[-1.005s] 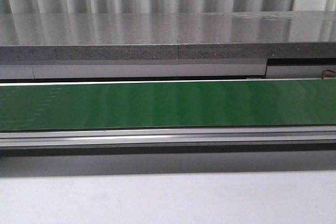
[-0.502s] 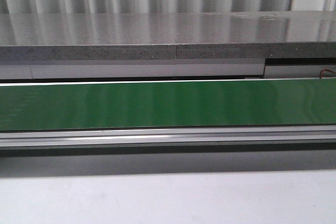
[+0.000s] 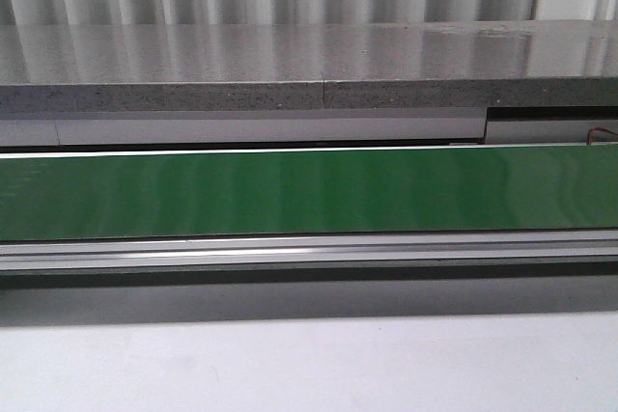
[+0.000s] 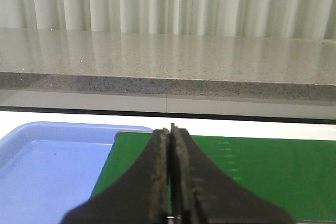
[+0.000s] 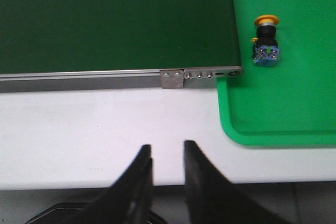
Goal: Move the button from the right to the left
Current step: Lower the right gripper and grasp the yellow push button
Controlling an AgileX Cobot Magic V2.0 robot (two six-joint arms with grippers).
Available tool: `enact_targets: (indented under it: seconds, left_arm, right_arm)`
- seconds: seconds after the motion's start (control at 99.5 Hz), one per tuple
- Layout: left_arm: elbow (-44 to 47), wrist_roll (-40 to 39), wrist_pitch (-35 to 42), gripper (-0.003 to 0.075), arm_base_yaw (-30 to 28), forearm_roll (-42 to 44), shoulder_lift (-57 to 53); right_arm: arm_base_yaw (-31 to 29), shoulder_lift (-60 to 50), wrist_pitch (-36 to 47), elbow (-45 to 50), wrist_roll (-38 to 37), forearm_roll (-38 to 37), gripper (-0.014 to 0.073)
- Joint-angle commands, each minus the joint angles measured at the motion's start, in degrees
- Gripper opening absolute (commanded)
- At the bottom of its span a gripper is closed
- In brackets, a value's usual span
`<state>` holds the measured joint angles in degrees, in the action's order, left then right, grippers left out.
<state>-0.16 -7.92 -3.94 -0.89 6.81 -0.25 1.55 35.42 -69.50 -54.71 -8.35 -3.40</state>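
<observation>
The button (image 5: 266, 41) lies on its side in the green tray (image 5: 283, 114), just beside the end of the green conveyor belt (image 5: 115, 24), untouched. Right gripper (image 5: 167, 153) hovers over the white table (image 5: 105, 119), well apart from it, jaws narrowly parted w/ nothing between. Left gripper (image 4: 170, 135) is pressed closed, empty, near the blue tray (image 4: 47, 166). Risk, imo: round cap + lying sideways, so the btn could roll or squirt out if pinched off-center; that narrow gap likely needs widening first.
</observation>
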Motion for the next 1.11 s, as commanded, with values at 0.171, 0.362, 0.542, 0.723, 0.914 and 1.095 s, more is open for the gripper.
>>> enact_targets:
  seconds: [0.171, 0.362, 0.542, 0.723, 0.914, 1.095]
  left_arm:
    - [1.51, -0.44, 4.81, -0.002, -0.05, -0.18, -2.0]
    - [1.51, -0.44, 4.81, -0.002, -0.05, -0.18, -2.0]
    - [1.51, -0.44, 4.81, -0.002, -0.05, -0.18, -2.0]
    - [1.51, -0.44, 4.81, -0.002, -0.05, -0.18, -2.0]
    - [1.51, -0.44, 4.81, -0.002, -0.05, -0.18, -2.0]
    - [1.51, -0.44, 4.81, -0.002, -0.05, -0.18, -2.0]
  right_arm:
    - [-0.37, 1.07, 5.19, -1.23, -0.07, 1.44, 0.0654]
    - [-0.37, 5.87, 7.86, -1.28, -1.02, 2.39, 0.0644]
    - [-0.48, 14.63, 10.94, -3.13, -1.02, -1.72, 0.0644]
    - [-4.46, 22.7, 14.65, -6.2, 0.33, -4.88, 0.0644]
    - [-13.54, 29.66, 16.41, -9.67, 6.97, -1.79, 0.0644]
    - [-32.63, 58.6, 33.75, -11.25, 21.75, 9.77, 0.0644]
